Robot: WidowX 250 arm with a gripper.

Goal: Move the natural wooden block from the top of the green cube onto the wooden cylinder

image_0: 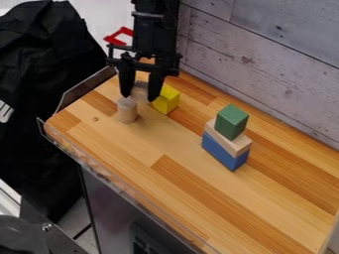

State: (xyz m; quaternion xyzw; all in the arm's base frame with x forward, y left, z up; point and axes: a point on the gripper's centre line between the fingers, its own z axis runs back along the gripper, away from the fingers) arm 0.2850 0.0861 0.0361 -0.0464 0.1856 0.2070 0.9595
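Observation:
The black gripper [141, 96] hangs over the far left part of the wooden counter, its two fingers spread apart with nothing seen held between them. Just below its left finger stands a pale wooden cylinder [127, 110], upright. A yellow block [166, 99] rests on the counter close beside the right finger; whether they touch I cannot tell. To the right is a stack: a blue block [224, 151] at the bottom, a natural wood block [228, 139] on it, and a green block [232, 121] on top.
The wooden counter [142, 158] has a clear raised guard [86, 159] along its left and front edges. A whitish plank wall [265, 64] runs behind it. Black cloth [46, 84] hangs at the left, and a red object [119, 36] shows behind the arm.

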